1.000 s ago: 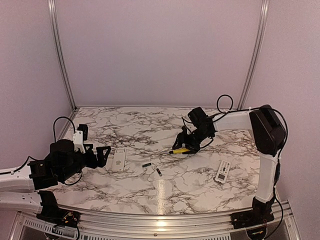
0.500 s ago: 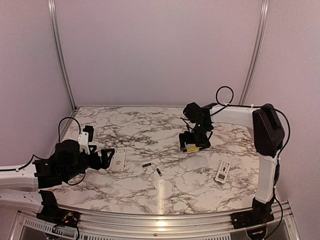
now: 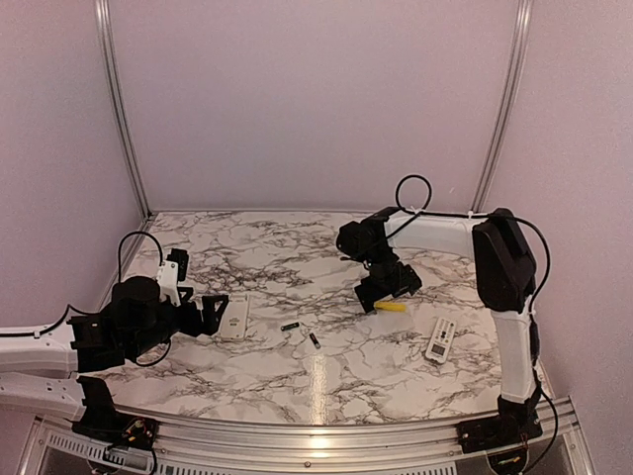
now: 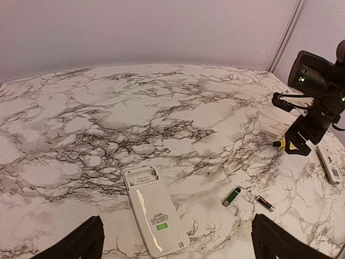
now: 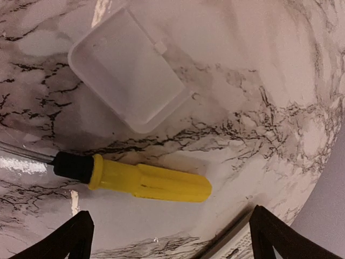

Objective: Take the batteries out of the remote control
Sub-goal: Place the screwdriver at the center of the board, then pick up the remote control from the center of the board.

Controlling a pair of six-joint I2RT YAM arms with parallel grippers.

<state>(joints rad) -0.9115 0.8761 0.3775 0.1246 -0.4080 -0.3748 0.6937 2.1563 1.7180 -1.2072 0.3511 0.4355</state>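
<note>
The white remote (image 4: 155,210) lies face down, its open battery bay (image 4: 141,176) at the far end looking empty. It also shows in the top view (image 3: 235,318). Two batteries lie on the marble to its right, one greenish (image 4: 232,196) and one dark (image 4: 264,203); both show in the top view (image 3: 290,326) (image 3: 315,340). My left gripper (image 4: 180,248) is open and empty, just short of the remote's near end (image 3: 211,315). My right gripper (image 5: 172,243) is open and empty above the yellow-handled screwdriver (image 5: 148,182), which lies on the table.
The small pale cover plate (image 5: 129,67) lies just beyond the screwdriver (image 3: 393,307). A second white remote (image 3: 440,339) lies at the right, its edge showing in the right wrist view (image 5: 232,245). My right gripper (image 3: 384,295) hovers right of centre.
My right gripper has let go of the screwdriver, which now lies on the table, and has moved slightly right. My left gripper moved slightly right toward the remote.
</note>
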